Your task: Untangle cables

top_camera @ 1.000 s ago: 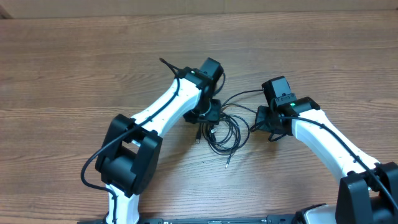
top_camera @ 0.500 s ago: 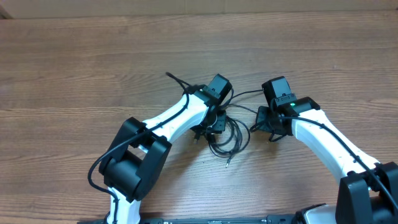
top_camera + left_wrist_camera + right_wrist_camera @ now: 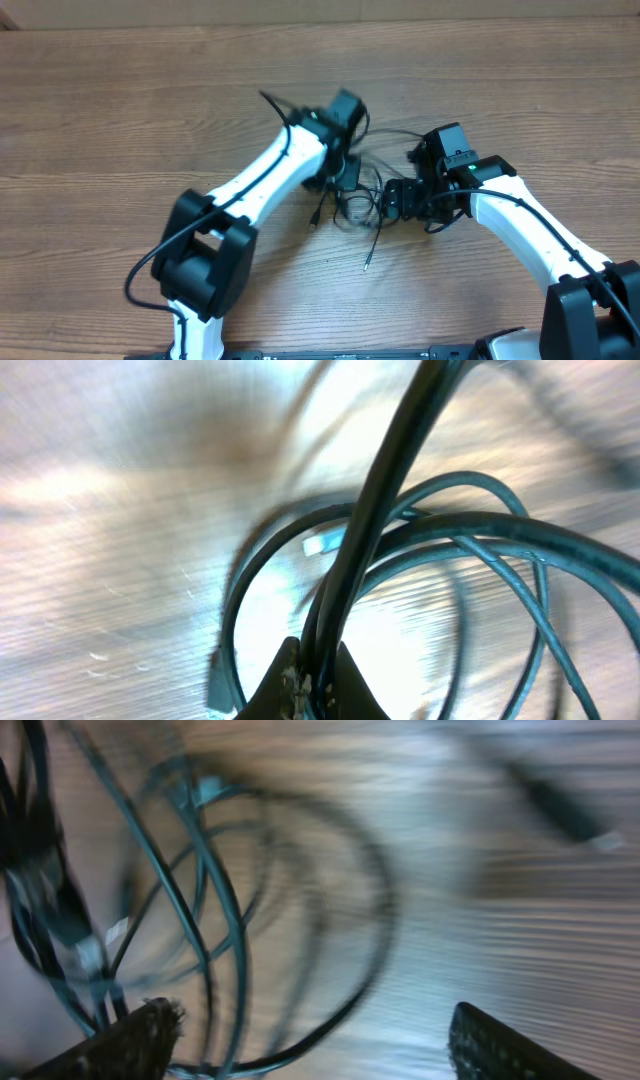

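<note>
Left gripper (image 3: 305, 682) clamped on thin black looping cables (image 3: 362, 205), approx 11 o'clock of the tangle, mid brown wooden desk (image 3: 120, 120). Right gripper (image 3: 393, 200) at tangle's 3 o'clock, jaws spread wide, loops lying btwn them, nothing gripped. One loose end (image 3: 368, 262) trails toward 6 o'clock.

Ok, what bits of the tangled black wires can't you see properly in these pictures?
- Overhead: the thin black cables knot partly under the left gripper and right gripper, so I cannot count them.
- Left wrist: the pinched cable leaves the top edge; its end is cut off.
- Right wrist: motion blur smears the small plug; its type is unreadable.
</note>
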`<action>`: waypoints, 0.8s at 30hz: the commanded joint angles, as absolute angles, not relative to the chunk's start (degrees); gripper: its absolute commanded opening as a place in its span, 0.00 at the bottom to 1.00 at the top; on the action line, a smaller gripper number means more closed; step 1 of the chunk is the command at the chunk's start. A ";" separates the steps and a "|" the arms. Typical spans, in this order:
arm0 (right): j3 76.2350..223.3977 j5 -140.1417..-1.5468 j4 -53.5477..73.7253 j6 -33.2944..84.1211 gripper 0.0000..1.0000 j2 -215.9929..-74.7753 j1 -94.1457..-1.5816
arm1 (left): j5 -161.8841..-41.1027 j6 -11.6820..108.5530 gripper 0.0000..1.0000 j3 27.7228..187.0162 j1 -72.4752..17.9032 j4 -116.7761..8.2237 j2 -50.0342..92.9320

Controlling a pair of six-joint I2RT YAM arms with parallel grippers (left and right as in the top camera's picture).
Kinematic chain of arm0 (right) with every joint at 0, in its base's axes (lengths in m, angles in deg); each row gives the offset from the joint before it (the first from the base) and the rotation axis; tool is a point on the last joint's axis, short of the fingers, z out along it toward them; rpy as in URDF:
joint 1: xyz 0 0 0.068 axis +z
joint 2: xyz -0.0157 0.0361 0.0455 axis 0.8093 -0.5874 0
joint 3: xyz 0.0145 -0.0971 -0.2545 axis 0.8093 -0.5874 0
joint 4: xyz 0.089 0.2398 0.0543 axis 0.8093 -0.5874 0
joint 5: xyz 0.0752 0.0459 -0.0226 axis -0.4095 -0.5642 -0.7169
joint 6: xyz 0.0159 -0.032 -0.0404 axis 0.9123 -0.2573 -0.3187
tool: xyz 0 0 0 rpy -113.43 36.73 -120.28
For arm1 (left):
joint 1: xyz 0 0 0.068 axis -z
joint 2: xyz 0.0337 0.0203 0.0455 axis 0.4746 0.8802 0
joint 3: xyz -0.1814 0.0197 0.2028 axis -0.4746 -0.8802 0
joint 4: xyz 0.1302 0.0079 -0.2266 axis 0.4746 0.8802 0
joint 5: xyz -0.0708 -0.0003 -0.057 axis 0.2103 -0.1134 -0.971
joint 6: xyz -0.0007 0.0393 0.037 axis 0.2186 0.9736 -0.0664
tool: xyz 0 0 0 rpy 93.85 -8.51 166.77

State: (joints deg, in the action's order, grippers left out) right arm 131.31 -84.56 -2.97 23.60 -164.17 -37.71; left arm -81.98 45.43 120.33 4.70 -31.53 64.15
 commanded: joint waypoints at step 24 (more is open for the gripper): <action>131.03 -63.80 -2.49 32.98 1.00 -164.37 -37.71 | -66.81 53.41 0.06 134.32 4.55 -26.20 49.83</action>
